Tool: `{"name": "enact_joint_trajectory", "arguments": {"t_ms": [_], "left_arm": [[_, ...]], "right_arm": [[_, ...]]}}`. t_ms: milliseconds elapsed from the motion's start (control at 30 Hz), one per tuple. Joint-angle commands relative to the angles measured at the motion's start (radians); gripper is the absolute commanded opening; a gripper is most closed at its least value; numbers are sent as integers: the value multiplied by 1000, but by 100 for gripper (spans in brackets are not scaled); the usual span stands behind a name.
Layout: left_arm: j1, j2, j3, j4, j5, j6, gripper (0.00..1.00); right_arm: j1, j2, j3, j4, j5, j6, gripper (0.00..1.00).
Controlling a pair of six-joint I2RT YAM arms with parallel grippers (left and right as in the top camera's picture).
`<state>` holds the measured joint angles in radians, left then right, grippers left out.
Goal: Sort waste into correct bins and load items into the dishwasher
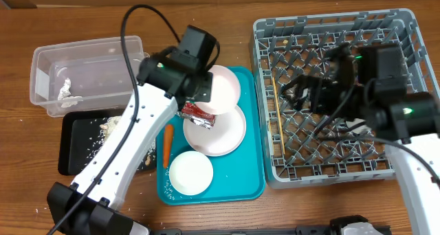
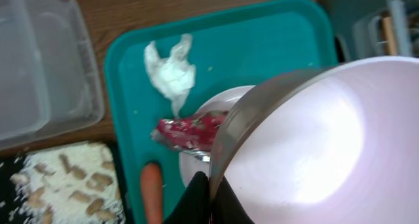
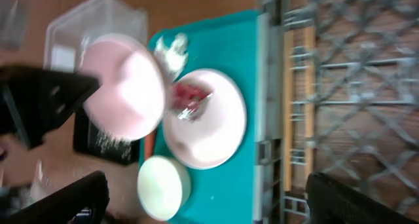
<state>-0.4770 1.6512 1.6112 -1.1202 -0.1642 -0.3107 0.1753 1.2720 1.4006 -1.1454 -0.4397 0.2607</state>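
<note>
My left gripper [image 1: 206,91] is shut on the rim of a pale pink bowl [image 1: 225,86] and holds it tilted above the teal tray [image 1: 247,180]; the left wrist view shows the fingers [image 2: 213,188] pinching the bowl [image 2: 314,139]. A red foil wrapper [image 1: 199,114] lies on a white plate [image 1: 223,133]. A carrot [image 1: 167,144], a small white bowl [image 1: 190,172] and a crumpled tissue [image 2: 171,70] lie on the tray. My right gripper [image 1: 297,94] is open and empty above the grey dishwasher rack [image 1: 405,29], its fingers spread wide [image 3: 209,204].
A clear plastic bin [image 1: 48,56] with a tissue scrap stands at the far left. A black tray [image 1: 69,149] with rice sits in front of it. Wooden chopsticks [image 1: 277,121] lie along the rack's left side.
</note>
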Motion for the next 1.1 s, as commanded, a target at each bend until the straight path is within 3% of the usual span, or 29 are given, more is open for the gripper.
{"name": "enact_joint_trajectory", "arguments": {"t_ms": [0, 233, 300, 367, 467, 633, 967, 1067], "left_arm": [[-51, -41, 15, 33, 31, -24, 4], [-105, -47, 43, 63, 27, -65, 4], [-107, -47, 58, 56, 32, -72, 4], [-107, -49, 80, 42, 43, -71, 4], [-107, -55, 118, 32, 51, -71, 4], [-106, -75, 169, 32, 107, -70, 4], [-105, -94, 177, 30, 100, -24, 4], [-105, -94, 177, 0, 10, -26, 4]], "right_arm": [[101, 19, -1, 20, 3, 2, 95], [241, 124, -1, 22, 109, 52, 78], [257, 166, -1, 21, 172, 77, 70], [257, 205, -1, 13, 218, 97, 54], [257, 253, -1, 29, 233, 96, 46], [254, 254, 8, 72, 239, 92, 4], [221, 208, 55, 72, 264, 86, 4], [213, 180, 55, 67, 271, 84, 23]]}}
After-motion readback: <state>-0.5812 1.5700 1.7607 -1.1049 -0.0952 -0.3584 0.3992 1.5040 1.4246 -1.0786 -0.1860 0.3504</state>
